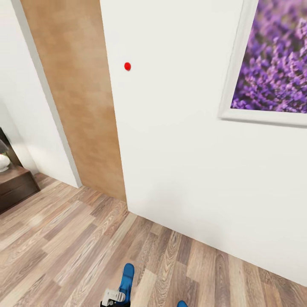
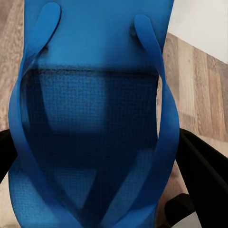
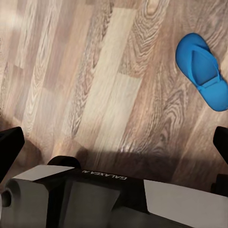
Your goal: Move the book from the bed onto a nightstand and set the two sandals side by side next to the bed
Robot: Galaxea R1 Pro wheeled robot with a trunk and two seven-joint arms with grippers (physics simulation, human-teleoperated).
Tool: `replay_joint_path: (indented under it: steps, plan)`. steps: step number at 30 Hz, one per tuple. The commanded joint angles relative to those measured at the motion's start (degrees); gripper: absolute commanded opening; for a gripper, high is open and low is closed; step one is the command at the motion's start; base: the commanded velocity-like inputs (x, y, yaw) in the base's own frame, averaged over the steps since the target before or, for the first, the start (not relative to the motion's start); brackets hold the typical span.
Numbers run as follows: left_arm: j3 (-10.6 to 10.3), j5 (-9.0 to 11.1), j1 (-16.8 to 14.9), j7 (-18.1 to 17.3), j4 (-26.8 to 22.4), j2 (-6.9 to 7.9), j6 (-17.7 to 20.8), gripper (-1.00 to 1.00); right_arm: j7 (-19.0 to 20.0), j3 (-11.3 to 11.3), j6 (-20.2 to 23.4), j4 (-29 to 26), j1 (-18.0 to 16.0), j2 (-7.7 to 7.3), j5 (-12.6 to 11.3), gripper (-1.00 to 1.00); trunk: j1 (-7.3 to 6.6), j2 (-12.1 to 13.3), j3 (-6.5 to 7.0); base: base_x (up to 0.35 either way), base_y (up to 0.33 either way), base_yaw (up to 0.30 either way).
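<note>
One bright blue sandal (image 1: 126, 277) is held above the plank floor at the bottom edge of the head view, with my left gripper (image 1: 113, 296) shut on it. In the left wrist view this sandal (image 2: 95, 95) is seen very close, straps toward the camera, with black fingers (image 2: 199, 166) on both sides of it. The other sandal (image 3: 202, 71) lies flat on the floor, apart from my right gripper (image 3: 115, 142), which is open with nothing between its fingers. A blue tip of it (image 1: 182, 303) shows in the head view. The nightstand (image 1: 15, 184) stands at the far left.
A white wall (image 1: 183, 149) with a tan wood panel (image 1: 79, 98) rises straight ahead, with a framed purple flower picture (image 1: 273, 64) on it. A white rounded object (image 1: 3, 162) sits on the nightstand. Brown plank floor (image 1: 76, 243) lies open between me and the wall.
</note>
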Motion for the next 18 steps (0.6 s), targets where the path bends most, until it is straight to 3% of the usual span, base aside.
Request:
replay_joint_path:
  steps: [1,18]
  plan:
    - [-0.5,0.5,-0.1,0.0,0.1,0.05,-0.3,-1.00,0.3,-0.1,0.6,0.0,0.0,0.01,-0.6,1.00,0.00,0.0,-0.05,0.010,0.000,0.288]
    - [-0.5,0.5,-0.1,0.0,0.1,0.05,-0.3,-1.00,0.3,-0.1,0.6,0.0,0.0,-0.06,-0.6,1.00,0.00,0.0,-0.05,0.001,0.000,0.288]
